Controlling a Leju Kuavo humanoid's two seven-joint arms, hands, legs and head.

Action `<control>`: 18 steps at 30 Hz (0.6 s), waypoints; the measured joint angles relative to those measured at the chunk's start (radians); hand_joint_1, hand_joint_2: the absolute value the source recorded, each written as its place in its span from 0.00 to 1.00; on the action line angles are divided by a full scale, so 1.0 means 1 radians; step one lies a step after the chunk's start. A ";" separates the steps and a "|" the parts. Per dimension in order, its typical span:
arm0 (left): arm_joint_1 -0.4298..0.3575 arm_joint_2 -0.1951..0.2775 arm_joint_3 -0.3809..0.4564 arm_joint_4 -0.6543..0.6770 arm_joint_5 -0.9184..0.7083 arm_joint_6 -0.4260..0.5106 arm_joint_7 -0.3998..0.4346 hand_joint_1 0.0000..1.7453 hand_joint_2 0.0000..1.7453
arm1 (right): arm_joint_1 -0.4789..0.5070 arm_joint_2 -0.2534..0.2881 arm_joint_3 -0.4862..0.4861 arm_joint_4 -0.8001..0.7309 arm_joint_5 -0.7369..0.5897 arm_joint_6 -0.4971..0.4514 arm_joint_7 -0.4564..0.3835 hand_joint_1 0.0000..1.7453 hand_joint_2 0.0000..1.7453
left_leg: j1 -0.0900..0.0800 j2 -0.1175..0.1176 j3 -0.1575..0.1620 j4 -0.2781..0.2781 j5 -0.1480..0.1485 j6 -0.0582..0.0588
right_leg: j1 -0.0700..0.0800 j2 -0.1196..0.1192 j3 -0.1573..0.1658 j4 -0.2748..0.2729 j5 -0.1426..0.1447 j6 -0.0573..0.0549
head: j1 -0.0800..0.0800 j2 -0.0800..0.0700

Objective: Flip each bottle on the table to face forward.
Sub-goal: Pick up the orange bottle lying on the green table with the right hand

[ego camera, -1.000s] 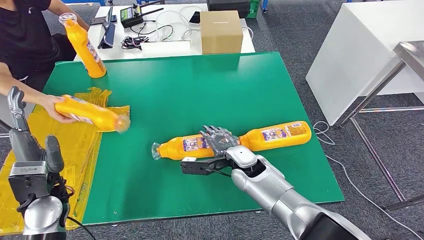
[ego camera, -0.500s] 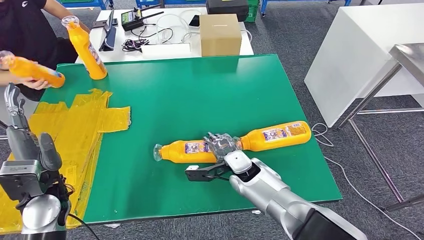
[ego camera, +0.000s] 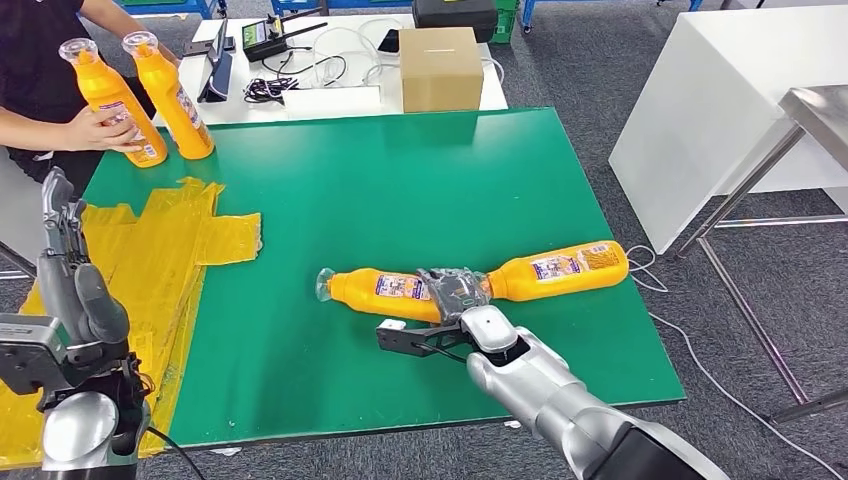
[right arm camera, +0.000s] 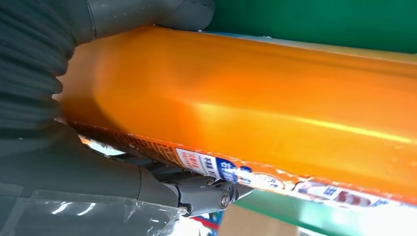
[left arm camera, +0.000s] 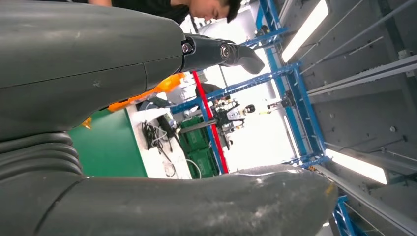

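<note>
Two orange bottles lie end to end on the green table [ego camera: 400, 180]. My right hand [ego camera: 455, 292] grips the base end of the nearer bottle [ego camera: 385, 290], whose clear cap points left. Up close, that bottle [right arm camera: 255, 113] lies between my thumb and fingers [right arm camera: 196, 194]. The second lying bottle [ego camera: 560, 268] reaches toward the table's right edge, its neck by my hand. At the back left two more orange bottles stand upright: one [ego camera: 178, 98] stands free, and a person's hand [ego camera: 95, 128] holds the other [ego camera: 112, 103]. My left hand [ego camera: 70, 270] is raised at the lower left, fingers apart, holding nothing.
Yellow plastic sheeting [ego camera: 150, 260] covers the table's left part. Behind the green table stand a cardboard box [ego camera: 441, 66], cables and devices on a white table [ego camera: 330, 95]. A white cabinet [ego camera: 720, 110] and a metal frame [ego camera: 760, 280] stand to the right.
The person has stood their bottle upright beside the other one at the back left. My right hand has turned the nearer lying bottle slightly and shifted it right. The left arm has shifted a little.
</note>
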 joint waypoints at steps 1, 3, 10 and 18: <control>0.000 0.000 0.000 0.000 0.002 -0.002 0.001 0.00 0.00 | 0.002 0.000 -0.006 0.000 0.000 -0.001 -0.001 1.00 1.00 | 0.000 0.000 0.000 0.000 0.000 0.000 | 0.000 0.000 0.000 0.000 0.000 0.000 | 0.000 0.000; 0.000 0.000 0.000 0.000 0.003 -0.003 0.002 0.00 0.00 | 0.004 0.001 -0.015 0.000 0.000 -0.004 -0.002 1.00 1.00 | 0.000 0.000 -0.001 0.000 0.000 0.000 | 0.000 0.000 -0.001 0.000 0.000 0.000 | 0.000 0.000; 0.018 -0.002 0.000 0.009 0.263 -0.221 0.091 0.00 1.00 | 0.081 0.007 -0.114 -0.138 -0.176 -0.178 -0.098 1.00 1.00 | 0.000 -0.001 -0.008 0.000 0.001 -0.001 | 0.000 0.000 -0.006 0.001 0.002 -0.001 | 0.000 0.000; 0.066 -0.026 -0.037 0.018 0.419 -0.351 0.120 0.00 1.00 | 0.101 0.073 -0.196 -0.498 -0.355 -0.221 -0.149 1.00 1.00 | 0.000 0.001 -0.014 0.000 0.002 -0.001 | 0.000 0.001 -0.013 0.001 0.003 -0.001 | 0.000 0.000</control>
